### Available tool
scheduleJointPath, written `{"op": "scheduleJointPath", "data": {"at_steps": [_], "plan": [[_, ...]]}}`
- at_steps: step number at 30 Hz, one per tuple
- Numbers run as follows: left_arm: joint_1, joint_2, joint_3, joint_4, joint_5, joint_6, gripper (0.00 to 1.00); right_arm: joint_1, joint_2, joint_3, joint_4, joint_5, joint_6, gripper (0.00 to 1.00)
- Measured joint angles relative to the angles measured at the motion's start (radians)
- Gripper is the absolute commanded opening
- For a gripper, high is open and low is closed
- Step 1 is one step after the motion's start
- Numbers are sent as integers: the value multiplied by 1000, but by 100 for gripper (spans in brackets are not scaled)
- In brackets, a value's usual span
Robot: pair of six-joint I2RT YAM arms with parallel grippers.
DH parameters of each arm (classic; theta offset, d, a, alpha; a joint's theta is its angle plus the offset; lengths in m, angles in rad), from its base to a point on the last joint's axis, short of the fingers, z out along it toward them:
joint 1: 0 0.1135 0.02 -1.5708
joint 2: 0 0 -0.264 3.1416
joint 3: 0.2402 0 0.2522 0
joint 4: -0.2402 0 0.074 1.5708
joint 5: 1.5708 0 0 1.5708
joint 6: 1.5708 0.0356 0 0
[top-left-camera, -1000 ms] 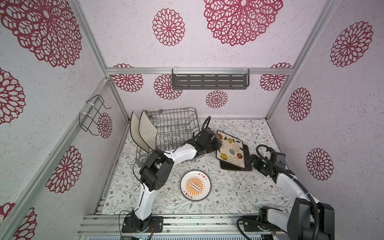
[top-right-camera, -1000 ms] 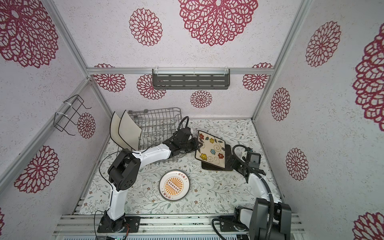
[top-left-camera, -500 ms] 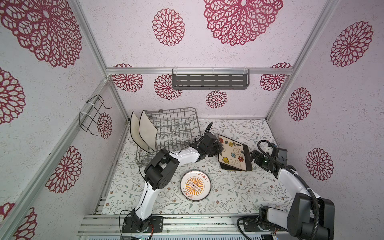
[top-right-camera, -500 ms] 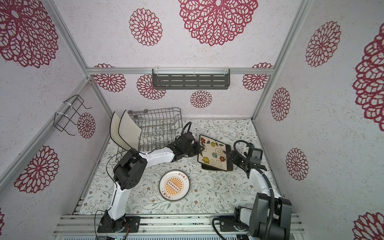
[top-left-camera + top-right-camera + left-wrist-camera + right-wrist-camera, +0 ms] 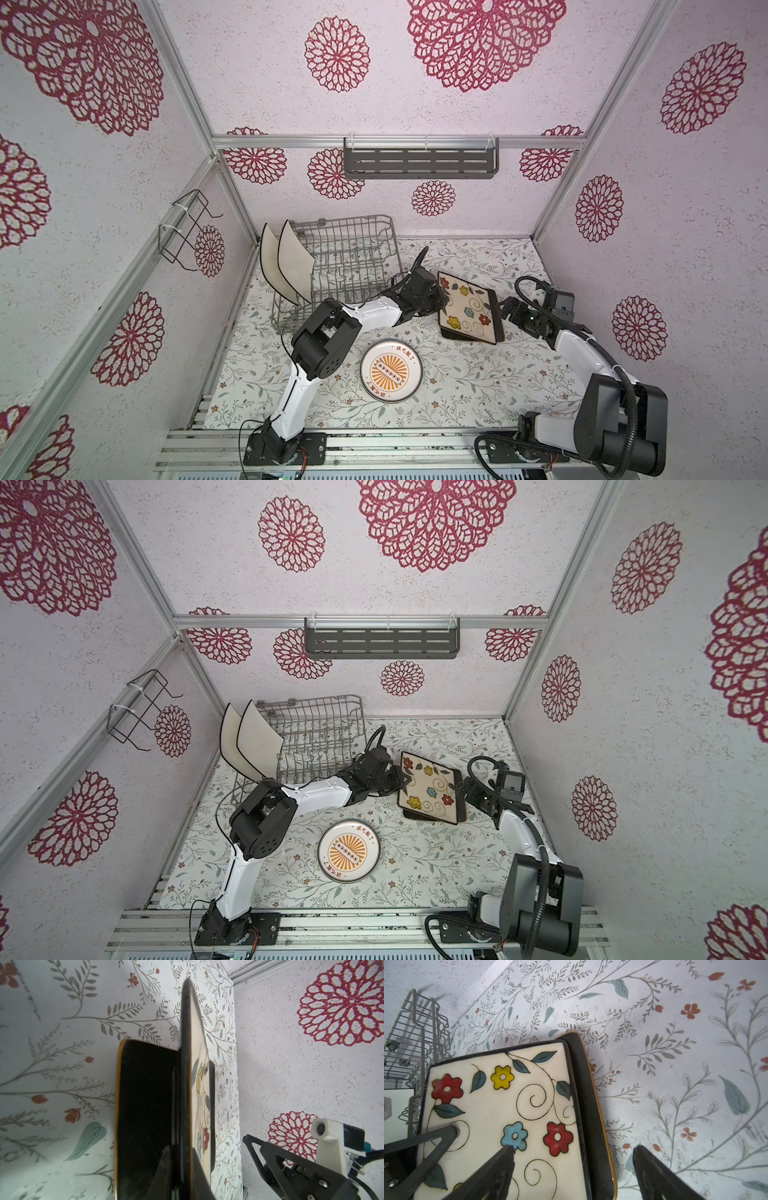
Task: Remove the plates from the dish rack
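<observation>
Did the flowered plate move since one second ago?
Yes. The flowered plate, gripped by the left claw, has shifted slightly rightward, away from the dish rack and further over the dark brown plate.

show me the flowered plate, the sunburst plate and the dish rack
flowered plate (image 5: 467, 306): in a top view, middle of its cream face
sunburst plate (image 5: 391, 371): in a top view, its orange centre
dish rack (image 5: 347, 253): in a top view, bare wire floor

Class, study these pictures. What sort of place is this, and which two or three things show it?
Probably a robot test booth dressed like a kitchen: two robot arms bolted to metal rails, patterned wall panels in a metal frame, and a dish rack holding white plates.
</observation>
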Motion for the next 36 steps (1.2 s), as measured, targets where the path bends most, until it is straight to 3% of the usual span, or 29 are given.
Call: {"op": "scheduleJointPath", "data": {"at_steps": [11, 22, 36], "plan": [[-14, 26, 5, -7, -19, -15, 27, 0, 145, 53, 0, 12, -32, 92], [-20, 39, 5, -23, -35, -12, 28, 0, 284, 92, 34, -22, -58, 87], [-29, 53, 34, -117, -62, 21, 35, 0, 334, 105, 55, -39, -77, 87]]}}
